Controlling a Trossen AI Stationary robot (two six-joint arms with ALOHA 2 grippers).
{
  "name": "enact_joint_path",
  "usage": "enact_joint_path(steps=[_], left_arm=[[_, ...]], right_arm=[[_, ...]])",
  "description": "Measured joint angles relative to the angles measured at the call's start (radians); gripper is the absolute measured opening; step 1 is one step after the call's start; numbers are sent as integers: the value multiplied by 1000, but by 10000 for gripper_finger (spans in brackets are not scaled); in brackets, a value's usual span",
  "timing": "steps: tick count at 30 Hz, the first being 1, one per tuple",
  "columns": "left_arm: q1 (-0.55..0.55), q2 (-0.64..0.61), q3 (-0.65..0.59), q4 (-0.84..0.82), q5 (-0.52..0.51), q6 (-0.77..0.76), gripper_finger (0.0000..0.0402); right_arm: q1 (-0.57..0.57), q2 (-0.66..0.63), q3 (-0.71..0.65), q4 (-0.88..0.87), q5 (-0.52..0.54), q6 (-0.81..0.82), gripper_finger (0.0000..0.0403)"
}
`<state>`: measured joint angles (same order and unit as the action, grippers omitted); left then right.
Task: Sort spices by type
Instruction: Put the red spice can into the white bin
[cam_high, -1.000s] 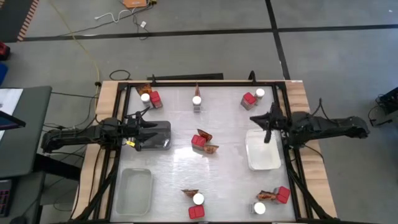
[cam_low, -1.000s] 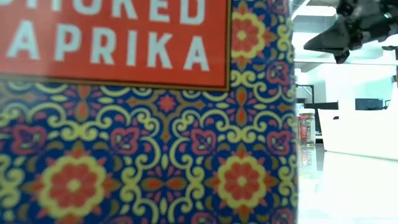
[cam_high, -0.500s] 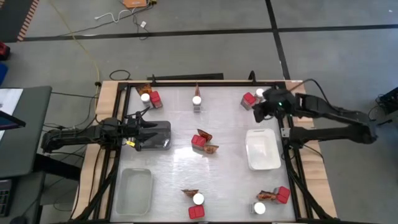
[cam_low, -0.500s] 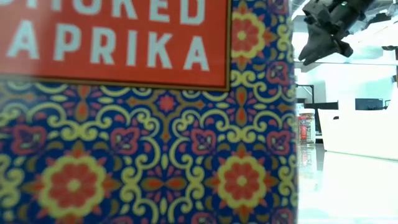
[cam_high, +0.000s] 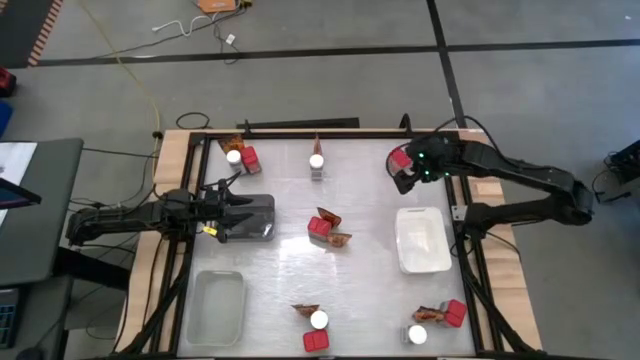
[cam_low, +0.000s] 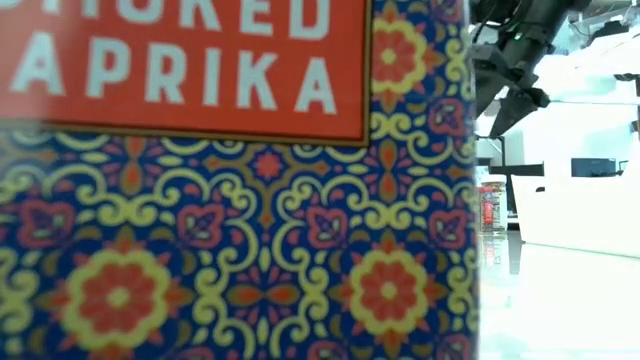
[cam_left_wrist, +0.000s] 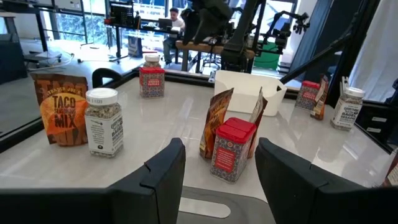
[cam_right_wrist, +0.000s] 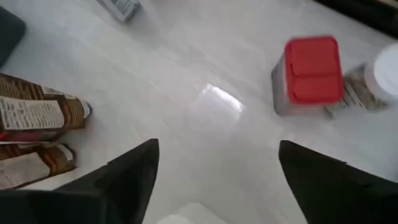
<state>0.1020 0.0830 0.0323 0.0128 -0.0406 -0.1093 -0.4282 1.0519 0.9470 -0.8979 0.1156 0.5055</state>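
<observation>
Right gripper (cam_high: 403, 177) above the table's far right corner, jaws wide open and empty, red box (cam_right_wrist: 309, 73) and white-lid jar (cam_right_wrist: 380, 78) just ahead of its fingers, left gripper (cam_high: 243, 215) half open over the grey tray (cam_high: 262, 228), holding nothing, red box (cam_left_wrist: 231, 149) between its fingers farther off

Grey floor (cam_high: 300, 90), dark seams
</observation>
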Motion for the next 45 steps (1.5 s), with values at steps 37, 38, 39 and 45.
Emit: enact_joint_path(steps=[37,38,39,45], left_arm=[[0,0,0,0,0,0,185],[0,0,0,0,0,0,185],[0,0,0,0,0,0,185],[0,0,0,0,0,0,185]], right_arm=[[-334,702,408,-229,25,-381,310],[-335,708,408,-231,25,-383,310],[-335,716,408,-233,26,-383,310],[-334,757,408,-268,29,-387,309]])
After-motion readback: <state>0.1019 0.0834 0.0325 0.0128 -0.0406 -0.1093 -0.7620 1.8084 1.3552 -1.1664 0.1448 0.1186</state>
